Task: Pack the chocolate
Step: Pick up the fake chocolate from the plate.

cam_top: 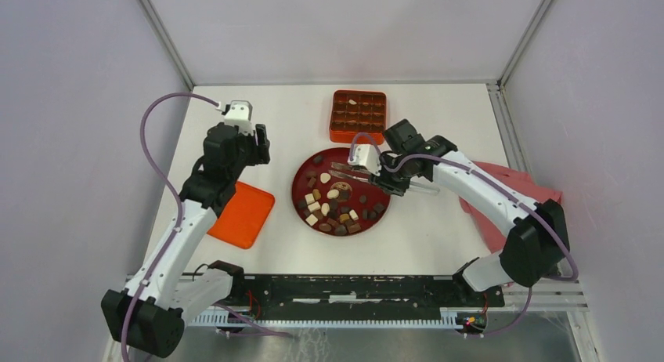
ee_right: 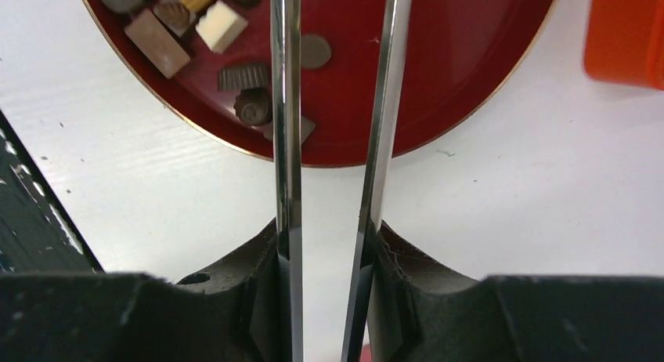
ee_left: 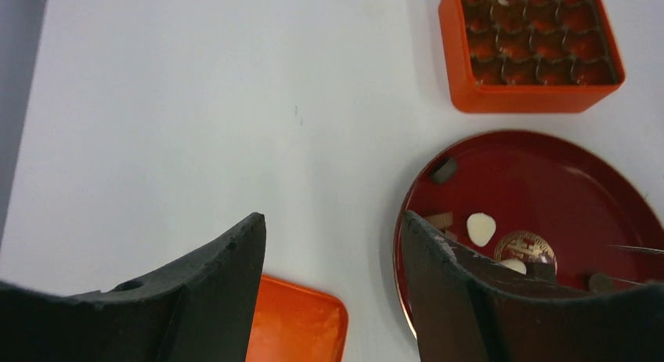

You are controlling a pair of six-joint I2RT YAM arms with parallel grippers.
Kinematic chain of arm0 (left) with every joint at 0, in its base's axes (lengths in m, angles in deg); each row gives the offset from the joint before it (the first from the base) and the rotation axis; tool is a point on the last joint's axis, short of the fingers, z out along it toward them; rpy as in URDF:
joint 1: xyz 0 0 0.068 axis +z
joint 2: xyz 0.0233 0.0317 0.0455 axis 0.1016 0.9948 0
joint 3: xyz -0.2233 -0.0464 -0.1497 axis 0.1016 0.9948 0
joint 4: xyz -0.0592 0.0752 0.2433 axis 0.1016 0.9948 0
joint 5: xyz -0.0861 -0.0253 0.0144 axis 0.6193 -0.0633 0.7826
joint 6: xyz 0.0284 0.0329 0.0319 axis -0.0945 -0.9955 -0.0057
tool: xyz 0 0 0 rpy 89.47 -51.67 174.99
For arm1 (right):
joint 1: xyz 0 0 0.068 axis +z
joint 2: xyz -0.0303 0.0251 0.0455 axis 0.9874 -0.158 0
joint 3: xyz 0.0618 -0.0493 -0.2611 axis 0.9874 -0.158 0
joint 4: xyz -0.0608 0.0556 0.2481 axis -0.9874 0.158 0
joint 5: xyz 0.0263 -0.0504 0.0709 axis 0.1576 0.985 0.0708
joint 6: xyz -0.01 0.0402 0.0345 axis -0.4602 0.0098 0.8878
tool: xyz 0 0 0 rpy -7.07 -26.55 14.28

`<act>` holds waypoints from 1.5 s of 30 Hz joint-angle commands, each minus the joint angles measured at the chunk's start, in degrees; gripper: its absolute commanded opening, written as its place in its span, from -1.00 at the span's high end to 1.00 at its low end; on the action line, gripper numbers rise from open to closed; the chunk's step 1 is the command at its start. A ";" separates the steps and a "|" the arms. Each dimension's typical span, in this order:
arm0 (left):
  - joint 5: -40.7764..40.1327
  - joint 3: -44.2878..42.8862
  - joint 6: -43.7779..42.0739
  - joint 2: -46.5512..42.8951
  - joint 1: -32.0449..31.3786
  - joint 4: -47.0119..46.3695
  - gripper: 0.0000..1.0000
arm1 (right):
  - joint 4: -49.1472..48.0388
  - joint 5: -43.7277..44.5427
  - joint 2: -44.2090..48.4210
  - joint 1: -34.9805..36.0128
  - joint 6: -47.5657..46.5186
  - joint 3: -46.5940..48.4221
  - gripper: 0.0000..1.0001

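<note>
Several chocolate pieces (cam_top: 335, 209), dark, light brown and cream, lie on the red plate (cam_top: 297, 191), mostly on its near half. My right gripper (cam_top: 385, 175) is shut on metal tweezers (cam_top: 348, 172). Their blades (ee_right: 286, 103) stand apart and reach over the plate (ee_right: 438, 80); their tips are out of the right wrist view. Dark pieces (ee_right: 250, 107) lie beside the left blade. The orange gridded box (cam_top: 358, 115) stands behind the plate, with a cream piece in one far cell. My left gripper (ee_left: 333, 221) is open and empty, above the table left of the plate (ee_left: 548, 174).
A flat orange lid (cam_top: 243, 213) lies left of the plate, under the left arm; it also shows in the left wrist view (ee_left: 294, 327). A red object (cam_top: 513, 191) lies at the right under the right arm. Grey walls enclose the table.
</note>
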 commanded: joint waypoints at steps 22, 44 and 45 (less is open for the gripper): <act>7.88 5.86 -2.03 3.23 1.18 -0.41 -0.39 | 8.82 15.58 -15.80 2.04 -6.62 3.14 0.14; 9.34 5.85 -2.05 3.73 1.19 -0.41 -0.37 | 8.38 10.87 -20.30 2.61 -5.34 6.44 0.12; 9.34 5.86 -2.05 3.71 1.18 -0.40 -0.37 | 8.43 10.94 -20.30 2.69 -5.36 6.45 0.15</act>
